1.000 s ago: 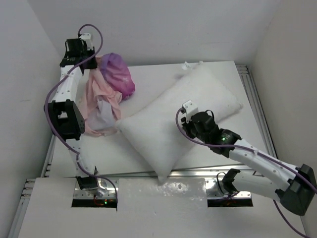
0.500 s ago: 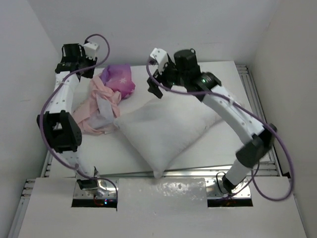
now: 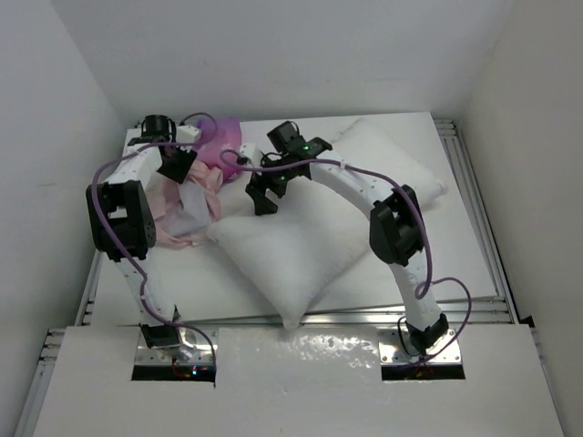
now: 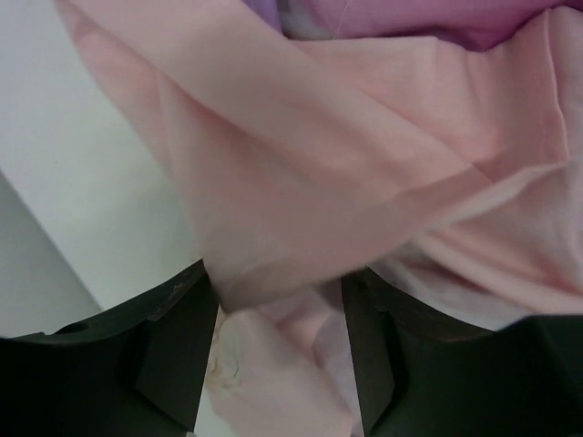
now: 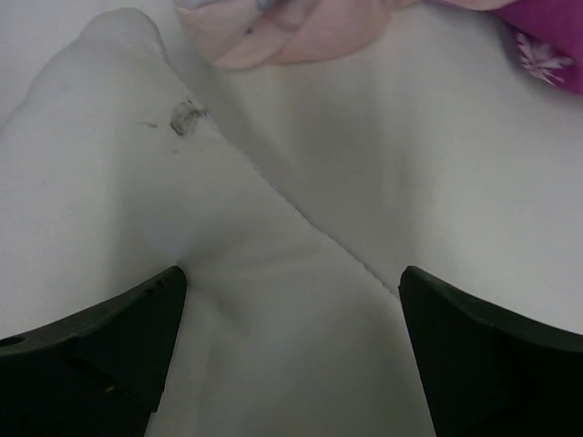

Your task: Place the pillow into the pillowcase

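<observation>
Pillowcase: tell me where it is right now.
Top view: the pillowcase lies bunched at the table's far left, beside the pillow's left corner, a pink fold between the left fingers.

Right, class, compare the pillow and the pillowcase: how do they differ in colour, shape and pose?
The pillow is plain white; the pillowcase is pink and purple. The pillow is plump and lies spread out in the middle; the pillowcase is thin and crumpled in a heap at the far left. Both are soft fabric things resting on the table.
</observation>
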You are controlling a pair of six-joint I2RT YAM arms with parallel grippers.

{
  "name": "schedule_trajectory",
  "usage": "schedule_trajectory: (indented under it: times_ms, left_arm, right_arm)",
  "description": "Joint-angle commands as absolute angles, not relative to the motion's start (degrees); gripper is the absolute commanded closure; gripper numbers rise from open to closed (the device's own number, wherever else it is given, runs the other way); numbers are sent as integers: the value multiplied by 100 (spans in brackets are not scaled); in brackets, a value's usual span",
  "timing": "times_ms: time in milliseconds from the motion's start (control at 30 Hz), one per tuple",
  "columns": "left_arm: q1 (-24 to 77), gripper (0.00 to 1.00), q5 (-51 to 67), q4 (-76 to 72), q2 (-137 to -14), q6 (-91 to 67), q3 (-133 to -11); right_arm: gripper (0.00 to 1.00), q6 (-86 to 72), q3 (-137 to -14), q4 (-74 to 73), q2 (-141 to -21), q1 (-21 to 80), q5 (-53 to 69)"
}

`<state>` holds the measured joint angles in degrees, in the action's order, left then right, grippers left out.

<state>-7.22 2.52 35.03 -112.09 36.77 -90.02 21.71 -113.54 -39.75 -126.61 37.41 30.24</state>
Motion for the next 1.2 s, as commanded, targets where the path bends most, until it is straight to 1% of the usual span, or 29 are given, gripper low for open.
schedule_trajectory:
  times_ms: [0,100,133,200,233,267,300,367,400,433,533,567,667,700,733,767,800,833,867,900,967,1100,1167]
  left_arm:
    - [-738,47,281,3252,-11381,3463,-9439]
    - [-703,47,264,2998,-11461,3428,-9238]
    - [-694,50,229,2910,-11470,3410,-9176]
    - [-650,57,228,2638,-11452,3323,-9001]
    - [-642,77,281,2593,-11443,3305,-8983]
    - [-589,89,299,2575,-11435,3279,-8991]
    - [-563,100,316,2610,-11417,3217,-9017]
    - [-510,100,369,2689,-11243,3182,-9053]
    - [-501,100,439,2742,-11154,3173,-9035]
    - [-501,100,448,2733,-11049,3190,-9018]
    - [-457,100,352,2786,-10583,3278,-8939]
    - [-414,100,282,2838,-10338,3322,-8938]
    - [-63,100,-17,3294,-9749,3943,-8825]
    - [95,100,-279,3365,-9590,4094,-8737]
    - [340,100,-360,3427,-9267,4226,-8632]
    - [438,100,-404,3515,-9098,4349,-8413]
    - [535,100,-361,3577,-8966,4342,-8342]
    - [536,100,-256,3647,-8756,4272,-8297]
    - [536,100,-177,3813,-8684,4193,-8323]
    - [536,100,-106,3919,-8640,4131,-8358]
    - [536,100,-27,4278,-8631,3974,-8542]
    - [571,100,491,4789,-8701,3745,-8710]
    - [580,100,684,4973,-8727,3648,-8736]
  right_arm:
    - [1,2443,-11715,-4455,-12910,3999,3471]
    - [4,2487,-11393,-4667,-12850,4060,3489]
    - [6,2461,-11278,-4667,-12797,4061,3489]
    - [21,2373,-10988,-4650,-12718,4069,3454]
    - [30,2347,-10908,-4658,-12657,4078,3411]
    - [37,2277,-10838,-4676,-12630,4078,3271]
    - [56,2242,-10706,-4702,-12552,4078,3200]
    - [74,2180,-10565,-4737,-12446,4078,3025]
    - [97,2180,-10512,-4755,-12384,4078,2980]
    - [100,2171,-10442,-4729,-12218,4078,2936]
    - [100,1926,-10029,-4264,-11840,4078,2813]
    - [100,1672,-9828,-4097,-11552,4078,2786]
    - [100,1030,-9379,-3132,-10830,4078,2812]
    - [100,811,-9247,-2502,-10619,4078,2908]
    - [100,339,-8863,-2105,-10165,4078,2953]
    - [100,73,-8581,-1091,-9925,4078,3005]
    - [100,-286,-8291,-524,-9697,4096,3067]
    - [100,-777,-7670,73,-9477,4113,3041]
    - [100,-965,-7412,653,-9196,4174,2963]
    - [100,-1097,-7253,1477,-9132,4210,2727]
    - [100,-1528,-7224,1949,-9175,4245,2549]
    - [100,-2266,-7681,2213,-9841,4245,1865]
    - [100,-2626,-7778,2451,-10141,4245,1268]
